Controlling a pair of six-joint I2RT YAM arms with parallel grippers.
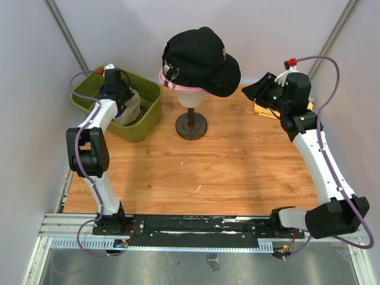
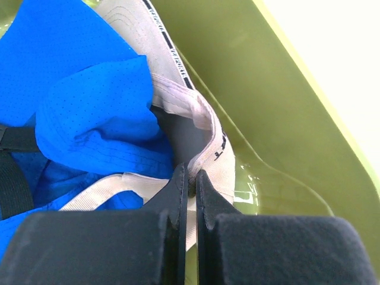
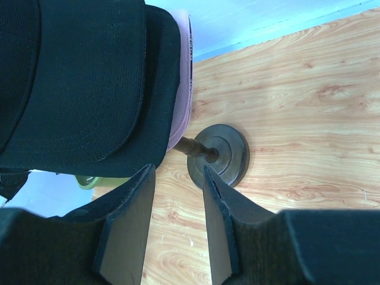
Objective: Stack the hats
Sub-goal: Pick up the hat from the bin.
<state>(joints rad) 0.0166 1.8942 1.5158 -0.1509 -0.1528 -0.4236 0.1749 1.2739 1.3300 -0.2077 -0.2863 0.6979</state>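
Black cap (image 1: 202, 59) sits over a pink cap (image 1: 178, 87) on the mannequin head (image 1: 191, 100), at the far middle of the desk (image 1: 237, 166). In the green bin (image 1: 148, 116) at the far left corner, the left gripper (image 2: 191, 178) is pinched tight on the rim of the beige cap (image 2: 205, 119), beside the blue cap (image 2: 77, 101). The right gripper (image 3: 178, 178) hovers near the black brim, jaws apart, holding nothing

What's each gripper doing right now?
Left gripper: shut on the beige hat, pinching its edge inside the bin.
Right gripper: open, holding nothing.
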